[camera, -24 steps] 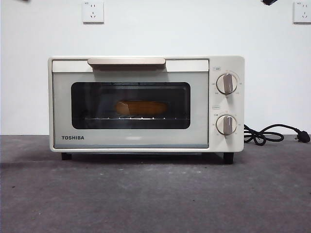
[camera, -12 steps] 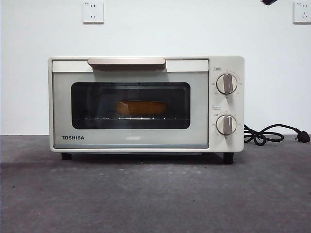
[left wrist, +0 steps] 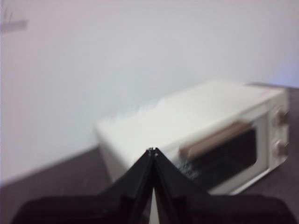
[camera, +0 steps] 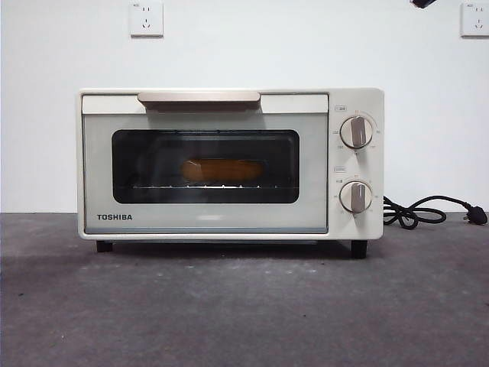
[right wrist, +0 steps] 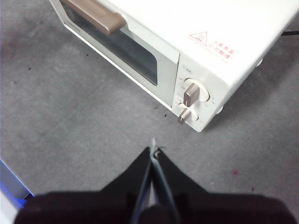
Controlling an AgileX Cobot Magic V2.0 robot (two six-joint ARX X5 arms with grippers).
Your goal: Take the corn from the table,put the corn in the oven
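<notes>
Front view: no change is seen across the last second; the oven (camera: 229,163) door is shut and the corn (camera: 222,170) is lying on the rack behind the dark glass, in the same spot as in the earlier frames. Nothing is left on the table (camera: 244,306) in front of the oven. The task is judged done, with both arms pulled back, the right one idle and the left one still moving. The left gripper (left wrist: 153,150) is closed tip to tip with nothing held; the oven is seen beyond its fingertips, well apart and below, handle (left wrist: 215,139) side facing it. The right gripper (right wrist: 153,150) is likewise closed and empty; bare table lies just past its fingertips, with the oven's knob (right wrist: 191,93) corner further out, no contact. The corn is not visible in either wrist view. No further move is judged necessary.
</notes>
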